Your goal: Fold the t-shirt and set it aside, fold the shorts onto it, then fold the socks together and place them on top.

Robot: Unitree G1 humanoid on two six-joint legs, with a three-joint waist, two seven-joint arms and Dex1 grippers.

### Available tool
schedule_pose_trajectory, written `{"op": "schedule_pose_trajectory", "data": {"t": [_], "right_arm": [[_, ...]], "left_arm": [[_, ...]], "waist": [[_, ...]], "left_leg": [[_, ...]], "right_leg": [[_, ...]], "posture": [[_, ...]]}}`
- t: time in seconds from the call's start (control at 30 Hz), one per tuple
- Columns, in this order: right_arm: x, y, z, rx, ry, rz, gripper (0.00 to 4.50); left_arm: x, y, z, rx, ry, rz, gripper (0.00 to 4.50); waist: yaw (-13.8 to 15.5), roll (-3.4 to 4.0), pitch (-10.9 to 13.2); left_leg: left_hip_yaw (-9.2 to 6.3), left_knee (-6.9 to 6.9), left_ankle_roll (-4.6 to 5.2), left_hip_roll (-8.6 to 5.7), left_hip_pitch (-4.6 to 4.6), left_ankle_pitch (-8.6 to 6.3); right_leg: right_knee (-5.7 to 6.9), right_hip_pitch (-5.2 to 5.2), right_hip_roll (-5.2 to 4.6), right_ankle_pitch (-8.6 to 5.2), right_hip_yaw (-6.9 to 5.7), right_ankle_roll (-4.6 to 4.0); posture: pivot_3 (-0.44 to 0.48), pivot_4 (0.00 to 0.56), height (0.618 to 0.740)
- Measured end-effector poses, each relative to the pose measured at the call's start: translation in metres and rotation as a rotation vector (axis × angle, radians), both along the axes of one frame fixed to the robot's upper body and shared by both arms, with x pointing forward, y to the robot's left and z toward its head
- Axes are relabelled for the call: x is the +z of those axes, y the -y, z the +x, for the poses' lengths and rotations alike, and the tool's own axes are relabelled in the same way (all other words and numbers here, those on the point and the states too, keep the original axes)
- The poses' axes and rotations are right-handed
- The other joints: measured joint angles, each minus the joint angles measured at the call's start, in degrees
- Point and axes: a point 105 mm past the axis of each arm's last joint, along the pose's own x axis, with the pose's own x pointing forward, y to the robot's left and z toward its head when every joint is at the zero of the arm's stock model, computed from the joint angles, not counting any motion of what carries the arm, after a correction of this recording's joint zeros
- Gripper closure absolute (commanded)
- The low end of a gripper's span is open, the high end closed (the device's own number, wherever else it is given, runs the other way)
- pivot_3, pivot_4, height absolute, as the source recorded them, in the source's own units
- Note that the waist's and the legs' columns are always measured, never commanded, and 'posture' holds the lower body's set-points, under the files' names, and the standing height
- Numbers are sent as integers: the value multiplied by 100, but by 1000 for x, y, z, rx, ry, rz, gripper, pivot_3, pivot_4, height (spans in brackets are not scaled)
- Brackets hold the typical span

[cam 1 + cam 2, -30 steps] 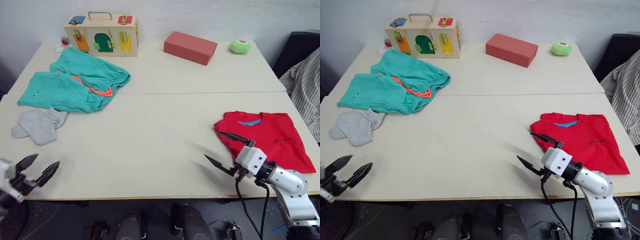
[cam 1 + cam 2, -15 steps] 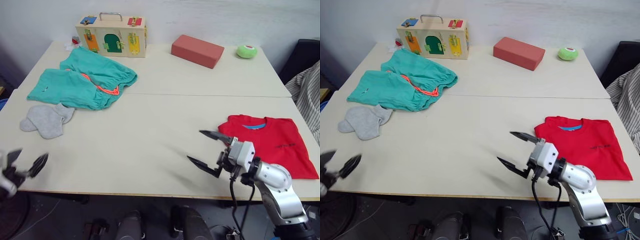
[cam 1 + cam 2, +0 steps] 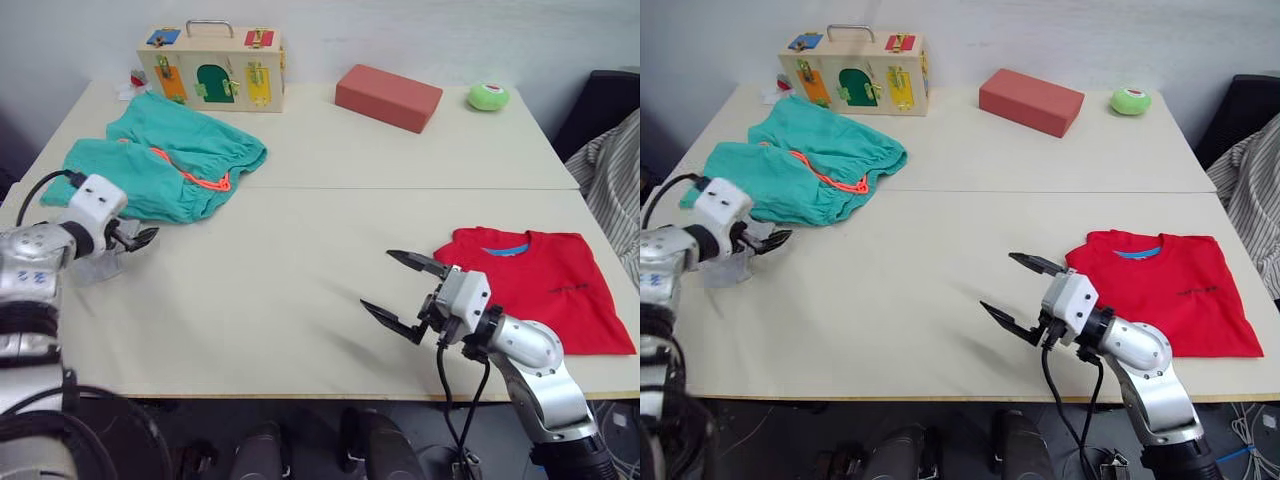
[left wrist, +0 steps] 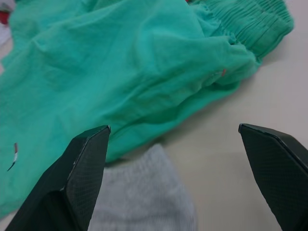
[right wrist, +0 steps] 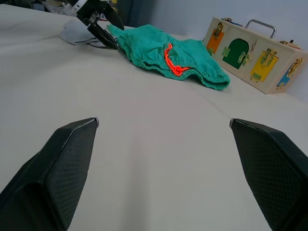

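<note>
Left pincer (image 3: 135, 238) spread over socks (image 4: 144, 192), beside shorts (image 3: 165, 160) — right pincer (image 3: 400, 295) spread above bare tabletop (image 3: 280, 280), t-shirt (image 3: 545, 285) folded beside it; latch box (image 3: 212, 66), salmon block (image 3: 388, 96), green ball (image 3: 487, 96) far back.

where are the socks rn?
The socks lie on the robot's left side of the table, just in front of the teal shorts, with the left tool open right over them.
</note>
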Motion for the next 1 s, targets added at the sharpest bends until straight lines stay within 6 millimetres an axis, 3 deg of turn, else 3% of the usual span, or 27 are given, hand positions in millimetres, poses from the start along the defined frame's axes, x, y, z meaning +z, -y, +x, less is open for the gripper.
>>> {"op": "schedule_pose_trajectory", "data": {"t": [0.1, 0.2, 0.5, 0.6, 0.7, 0.83, 0.9, 1.0], "right_arm": [[-2, 2, 2, -30, 1, -3, 21], [-10, 8, -1, -78, -24, -4, 0], [-17, 13, -16, -149, -47, -2, 0], [-21, 24, -21, -212, -62, -5, 0], [-24, 26, -23, -224, -73, -7, 0], [-25, 27, -24, -229, -76, -10, 0], [-24, 27, -23, -228, -73, -12, 0], [-23, 29, -20, -230, -70, -24, 0]], "left_arm": [[1, 19, 16, -19, 14, 15, 0], [0, 30, 25, -27, 7, 84, 615], [-11, 42, 31, -20, -35, 62, 3572], [-4, 52, 33, -48, -13, -31, 4487], [24, 70, 40, -123, 70, -123, 4487], [77, 119, 40, -399, 196, -161, 4487], [91, 146, 33, -565, 221, -146, 4487], [89, 187, 17, -830, 175, -139, 4487]], "waist": [[1, -8, 0], [-12, -10, 0], [-2, -17, 4], [13, -25, 6], [26, -40, 12], [15, -42, 11], [11, -42, 11], [0, -42, 11]], "left_leg": [[3, 8, 7, -1, -3, -1], [9, 6, 7, 1, -3, -1], [13, 18, 11, 1, 3, 2], [10, 18, 10, 1, 2, 2], [7, 25, 12, -3, -1, 3], [12, 27, 15, -10, -1, 3], [13, 27, 15, -9, 1, 3], [19, 31, 15, -4, 2, 4]], "right_leg": [[0, 0, -3, 4, 6, 7], [8, -3, 0, 4, 12, 9], [12, -2, -3, 4, 18, 17], [14, -2, -3, 4, 16, 17], [15, 0, -6, 4, 12, 17], [11, 4, -4, 6, 14, 20], [10, 5, 0, 6, 15, 20], [10, 4, 37, 5, 21, 20]], "posture": [[0, 150, 740], [0, 150, 740], [0, 150, 740], [0, 150, 740], [0, 150, 740], [0, 150, 740], [0, 150, 740], [0, 150, 740]]}}
